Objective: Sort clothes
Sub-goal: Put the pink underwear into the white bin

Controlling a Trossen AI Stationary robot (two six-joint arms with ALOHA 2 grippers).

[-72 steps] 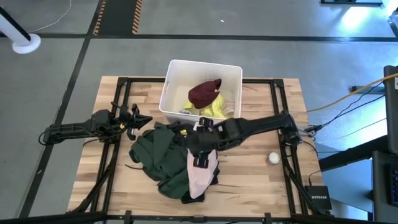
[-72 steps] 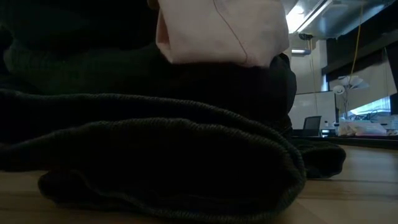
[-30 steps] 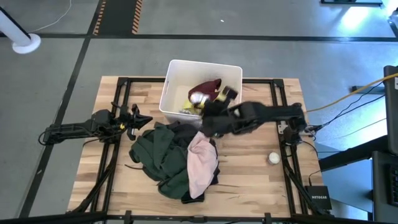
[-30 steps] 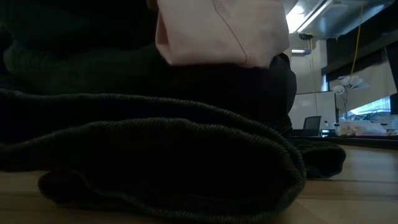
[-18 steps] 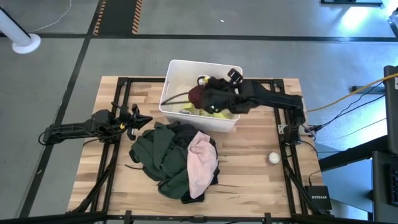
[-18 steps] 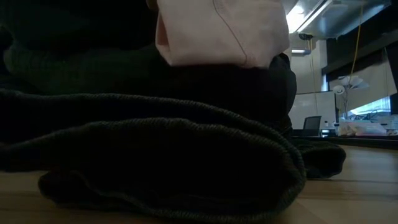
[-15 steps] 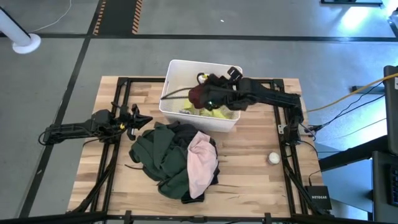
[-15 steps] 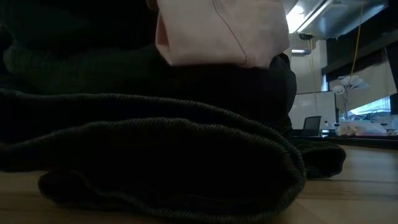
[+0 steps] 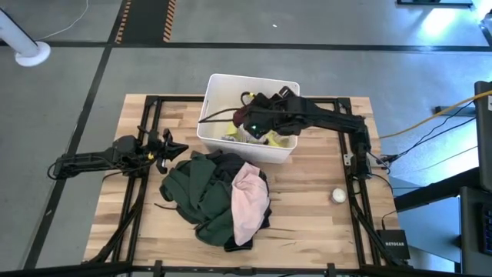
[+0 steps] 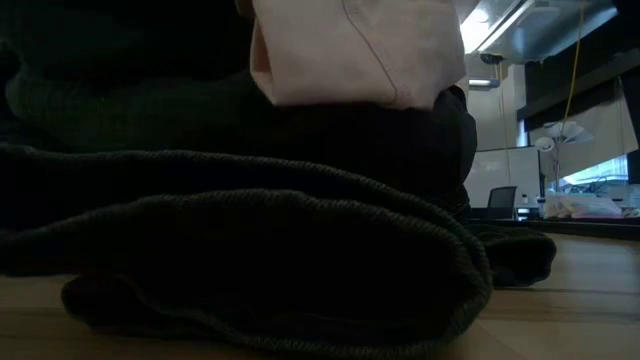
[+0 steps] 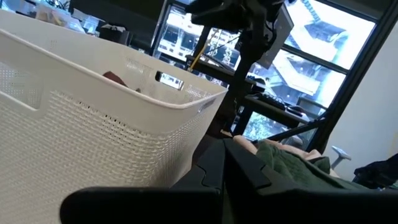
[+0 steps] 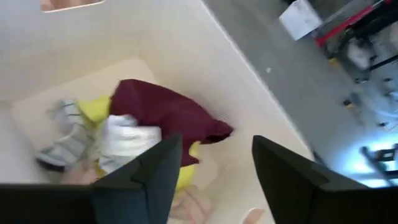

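Note:
A white plastic bin [image 9: 211, 81] stands at the table's far middle. In it lie a maroon garment [image 12: 168, 112], a neon yellow top [image 12: 93, 109], a grey-white striped sock [image 12: 65, 146] and a white bundle [image 12: 127, 140]. My right gripper [image 12: 216, 146] hangs open and empty above them; it also shows in the high view [image 9: 247, 117]. A pile lies on the table near the bin: a dark green garment [image 9: 192, 188], a black one [image 9: 227, 163] and a pale pink one [image 9: 247, 201] on top. My left gripper [image 9: 173, 144] waits, shut, left of the pile.
A small white ball [image 9: 337, 195] lies on the wood at the right. The low view is filled by the dark pile with the pink garment [image 10: 350, 50] on top. The left wrist view shows the bin's wall [image 11: 93, 118] close by. Bare wood lies right of the pile.
My right gripper has swung from the bin's near wall toward the table's far edge, over the bin, then a little left above the clothes inside. The white piece it carried then now lies in the bin. The pile has not moved.

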